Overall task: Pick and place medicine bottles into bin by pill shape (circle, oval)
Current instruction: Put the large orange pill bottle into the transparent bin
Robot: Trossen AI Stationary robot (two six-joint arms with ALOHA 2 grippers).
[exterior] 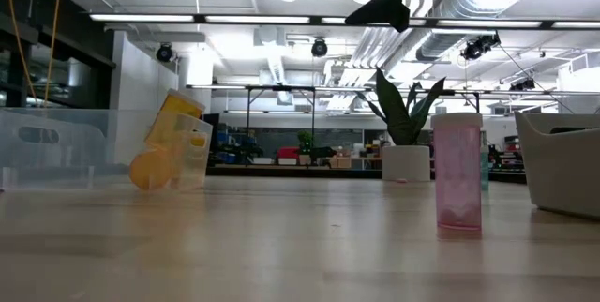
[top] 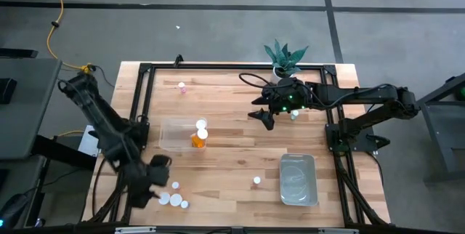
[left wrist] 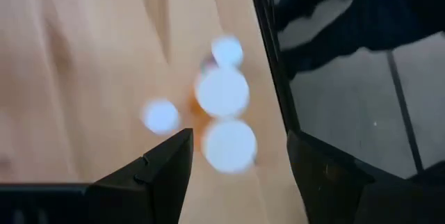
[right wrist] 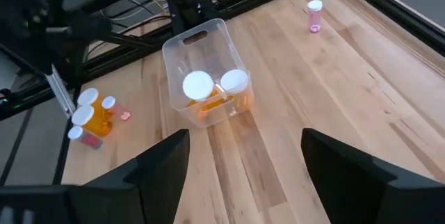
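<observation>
Two orange bottles with white caps (right wrist: pixel 198 85) lie tilted inside the clear bin (top: pixel 168 134), leaning on its wall (exterior: pixel 173 143). Several capped bottles (top: pixel 173 200) stand on the table at the near left. A pink bottle (top: pixel 182 86) stands at the far left, and another small one (top: pixel 256 181) stands near the second bin (top: pixel 298 183). My left gripper (top: pixel 161 170) is open above the near-left bottles (left wrist: pixel 222 92), touching none. My right gripper (top: pixel 261 115) is open and empty, high over mid-table, to the right of the clear bin (right wrist: pixel 201 50).
A potted plant (top: pixel 285 58) stands at the far edge behind my right arm. A black frame (top: pixel 138 103) runs around the wooden table. Bare wood lies between the two bins.
</observation>
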